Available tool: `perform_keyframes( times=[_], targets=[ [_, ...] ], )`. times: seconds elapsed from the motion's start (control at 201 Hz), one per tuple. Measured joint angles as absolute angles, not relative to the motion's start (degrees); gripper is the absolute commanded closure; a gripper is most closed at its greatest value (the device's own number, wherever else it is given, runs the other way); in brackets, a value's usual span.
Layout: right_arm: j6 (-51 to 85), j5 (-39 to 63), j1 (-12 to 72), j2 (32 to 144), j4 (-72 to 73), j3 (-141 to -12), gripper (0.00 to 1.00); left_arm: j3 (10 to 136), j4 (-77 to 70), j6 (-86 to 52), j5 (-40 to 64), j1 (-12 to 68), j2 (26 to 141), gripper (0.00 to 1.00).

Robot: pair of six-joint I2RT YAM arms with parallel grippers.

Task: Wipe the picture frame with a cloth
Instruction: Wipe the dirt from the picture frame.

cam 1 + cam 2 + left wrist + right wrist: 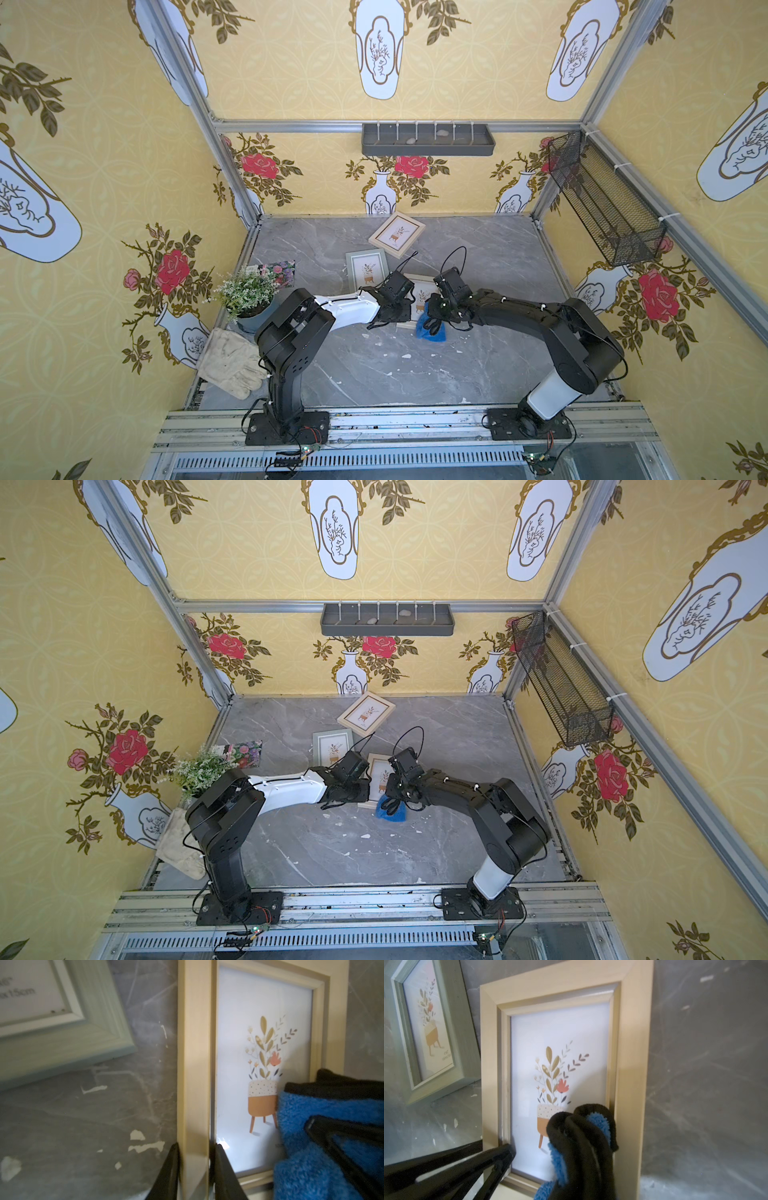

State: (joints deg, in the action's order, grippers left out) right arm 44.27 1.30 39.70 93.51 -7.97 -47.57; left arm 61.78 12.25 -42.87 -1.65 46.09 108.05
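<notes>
Left gripper (196, 1148): fingers (223, 1169) clamped on one long rail of the beige picture frame (193, 1064), one finger outside the rail and one on the glass side. Right gripper (434, 319): fingers closed on the bunched blue cloth (600, 1124); the cloth rests on the glass at a lower corner of the picture frame and covers part of the printed pot, with its black trim folded on top. In both top views the picture frame lies on the grey marble table (374, 374) between the two grippers; the cloth overhangs its near edge; a green frame (368, 270) lies just beside it.
</notes>
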Motion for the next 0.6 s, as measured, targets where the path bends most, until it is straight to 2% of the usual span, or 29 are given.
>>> perform_keyframes(
  times=[0.154,0.314,0.433,0.597],
  targets=[
    [43.92,4.51,34.28,96.16,-7.18,-50.76,1.0,61.78,12.25,-42.87,-1.63,46.09,108.16,0.92],
    [40.21,2.24,29.98,102.83,-7.66,-60.01,1.0,61.78,12.25,-43.09,-1.61,46.09,108.14,0.92],
    [38.85,1.37,30.98,103.24,-7.55,-59.81,1.0,61.87,12.38,-43.29,-1.61,46.09,108.14,0.92],
    [40.36,1.13,37.12,96.33,-8.03,-51.05,1.0,62.11,12.67,-43.31,-1.61,46.09,108.27,0.92]
  ],
)
